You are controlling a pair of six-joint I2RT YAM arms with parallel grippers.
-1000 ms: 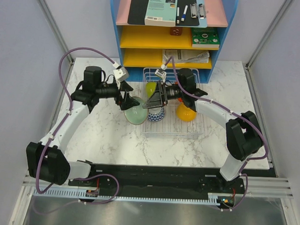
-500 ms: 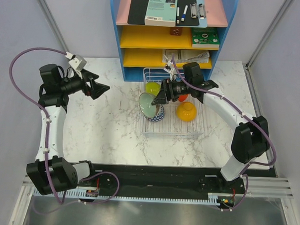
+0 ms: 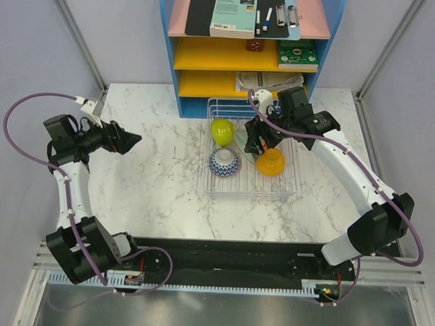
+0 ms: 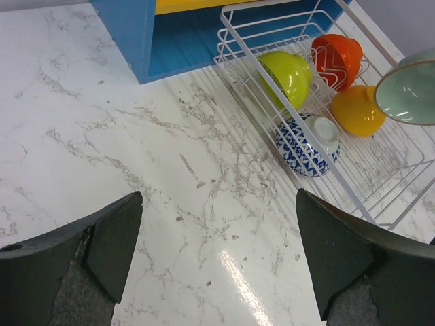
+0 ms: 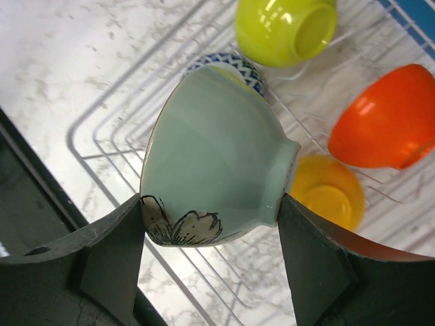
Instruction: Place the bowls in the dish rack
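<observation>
Right gripper [image 5: 211, 204] clamps the mint bowl [image 5: 211, 153] between both fingers, the bowl tipped on its side with a flower print near the rim. It hangs above the dish rack [image 3: 285, 187], over the middle part, between the lime-green bowl [image 3: 221, 131] and the yellow-orange bowl [image 3: 270, 162]; whether it touches the wires cannot be told. Four bowls are already in the rack: the lime-green one on its side at the far left, the blue-white patterned bowl [image 3: 224, 162] upside down at the near left, the yellow-orange one upside down to the right, and the red-orange bowl [image 4: 336, 58] at the far end. Left gripper [image 4: 217, 231] has its jaws spread wide and grips nothing; it sits above the marble table [image 3: 159, 182], well apart from the rack on the left. Blue-and-yellow shelf unit [image 3: 244, 56] stands just behind the rack
</observation>
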